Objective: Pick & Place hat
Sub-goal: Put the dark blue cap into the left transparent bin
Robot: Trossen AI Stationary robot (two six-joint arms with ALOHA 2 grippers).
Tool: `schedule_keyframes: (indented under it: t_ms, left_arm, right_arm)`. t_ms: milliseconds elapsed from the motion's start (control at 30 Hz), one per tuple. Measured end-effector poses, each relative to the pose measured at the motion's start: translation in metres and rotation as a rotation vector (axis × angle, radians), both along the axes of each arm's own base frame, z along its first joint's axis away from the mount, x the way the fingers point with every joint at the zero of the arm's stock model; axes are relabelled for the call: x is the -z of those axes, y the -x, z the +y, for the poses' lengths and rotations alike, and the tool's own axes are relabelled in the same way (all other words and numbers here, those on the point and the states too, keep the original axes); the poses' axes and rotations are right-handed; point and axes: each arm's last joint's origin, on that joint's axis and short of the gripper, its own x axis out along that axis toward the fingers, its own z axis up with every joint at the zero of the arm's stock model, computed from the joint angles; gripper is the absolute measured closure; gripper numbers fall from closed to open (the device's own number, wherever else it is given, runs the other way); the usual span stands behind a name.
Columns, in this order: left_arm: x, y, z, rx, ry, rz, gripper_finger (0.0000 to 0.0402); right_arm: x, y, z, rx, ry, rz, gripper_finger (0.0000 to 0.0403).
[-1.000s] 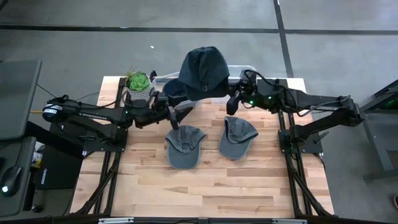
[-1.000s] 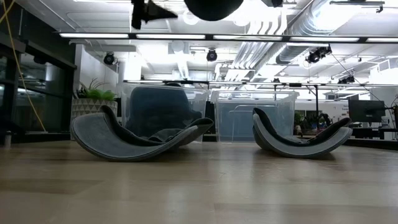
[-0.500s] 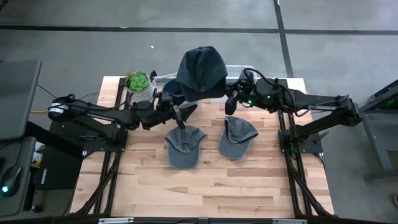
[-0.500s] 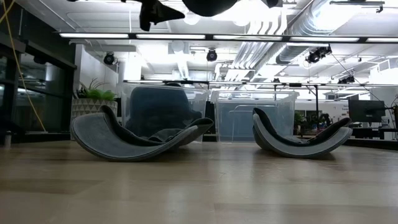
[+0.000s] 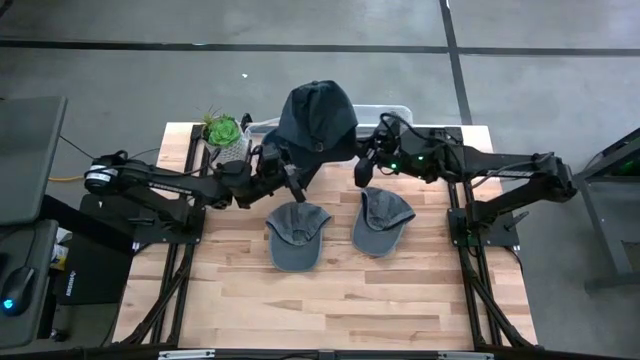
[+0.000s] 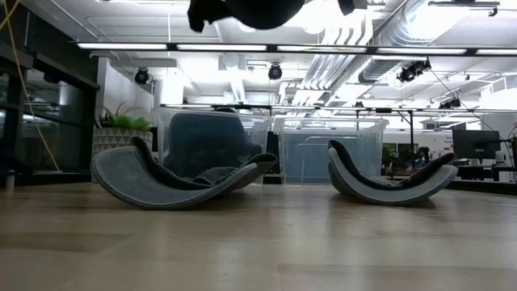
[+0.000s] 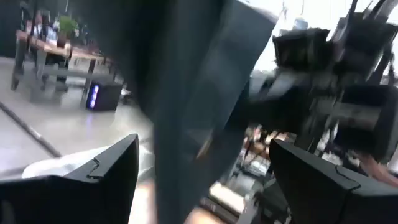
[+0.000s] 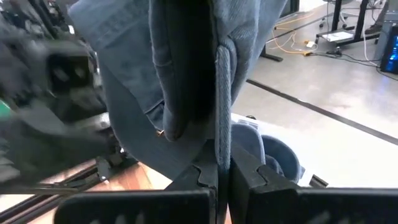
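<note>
The dark hat [image 5: 318, 120] hangs above the clear bin [image 5: 385, 112] at the counter's [image 5: 340, 300] rear, pinched in the right pincer [image 8: 217, 163]. The left pincer [image 5: 290, 180], spread wide, apparently straddles its edge. Light, floppy cloth; the stiffer brim or seam grips best.

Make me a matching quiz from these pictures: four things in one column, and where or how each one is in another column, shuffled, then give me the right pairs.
Things:
1. dark blue hat
2. left gripper
3. two grey caps
4. potted plant

States:
A. lying on the wooden table
B. jaws open, reaching up at the raised hat
C. standing at the table's far left corner
D. held up above the clear bin by the right gripper

Pairs: 1-D, 2-B, 3-A, 4-C
</note>
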Motion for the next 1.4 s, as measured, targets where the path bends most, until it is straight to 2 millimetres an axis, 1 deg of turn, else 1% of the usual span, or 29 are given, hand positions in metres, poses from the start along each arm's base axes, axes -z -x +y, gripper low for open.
schedule_keyframes:
  t_ms: [67, 167, 300, 367, 433, 500, 567, 633, 733, 767, 933, 1067, 1133, 1300, 1400]
  left_arm:
    - [-0.0052, -0.0015, 0.0001, -0.009, -0.005, -0.001, 0.0099]
    - [-0.0034, -0.0034, 0.0006, -0.033, -0.002, 0.033, 0.0099]
    - [-0.0061, -0.0025, 0.0016, -0.072, 0.009, 0.025, 0.0102]
    - [-0.0055, -0.0023, 0.0022, -0.097, 0.016, 0.031, 0.0113]
    - [-0.0055, -0.0021, 0.0025, -0.106, 0.026, 0.025, 0.0134]
    - [-0.0053, -0.0018, 0.0029, -0.118, 0.047, 0.014, 0.0167]
    - [-0.0052, -0.0017, 0.0028, -0.117, 0.061, 0.006, 0.0210]
    - [-0.0052, -0.0018, 0.0027, -0.114, 0.066, 0.002, 0.0264]
    - [-0.0048, -0.0018, 0.0026, -0.111, 0.067, 0.004, 0.0362]
    - [-0.0046, -0.0019, 0.0026, -0.108, 0.069, 0.004, 0.0380]
    - [-0.0045, -0.0019, 0.0025, -0.101, 0.083, -0.006, 0.0396]
    - [-0.0040, -0.0021, 0.0025, -0.101, 0.084, -0.002, 0.0398]
    - [-0.0033, -0.0022, 0.0025, -0.100, 0.089, 0.002, 0.0399]
    - [-0.0027, -0.0024, 0.0024, -0.098, 0.091, 0.008, 0.0400]
    - [-0.0033, -0.0007, 0.0025, -0.099, 0.090, 0.018, 0.0401]
  right_arm:
    - [0.0002, -0.0037, 0.0001, -0.012, -0.002, -0.018, 0.0402]
    - [-0.0020, -0.0046, 0.0007, -0.035, -0.003, -0.043, 0.0402]
    - [-0.0023, -0.0045, 0.0009, -0.040, -0.004, -0.044, 0.0402]
    - [-0.0022, -0.0047, 0.0010, -0.049, -0.003, -0.043, 0.0402]
    - [-0.0029, -0.0046, 0.0012, -0.054, -0.004, -0.048, 0.0402]
    - [-0.0031, -0.0047, 0.0011, -0.053, -0.003, -0.051, 0.0402]
    - [-0.0034, -0.0047, 0.0012, -0.055, -0.003, -0.054, 0.0402]
    - [-0.0034, -0.0048, 0.0012, -0.058, -0.004, -0.055, 0.0402]
    - [-0.0033, -0.0048, 0.0013, -0.063, -0.005, -0.053, 0.0402]
    - [-0.0031, -0.0048, 0.0013, -0.063, -0.005, -0.051, 0.0402]
    - [-0.0026, -0.0047, 0.0014, -0.070, 0.011, -0.038, 0.0402]
    - [-0.0025, -0.0046, 0.0016, -0.077, 0.017, -0.033, 0.0397]
    - [-0.0024, -0.0047, 0.0017, -0.084, 0.026, -0.028, 0.0384]
    - [-0.0026, -0.0047, 0.0023, -0.110, 0.047, -0.018, 0.0336]
    - [-0.0038, -0.0017, 0.0027, -0.117, 0.057, -0.007, 0.0313]
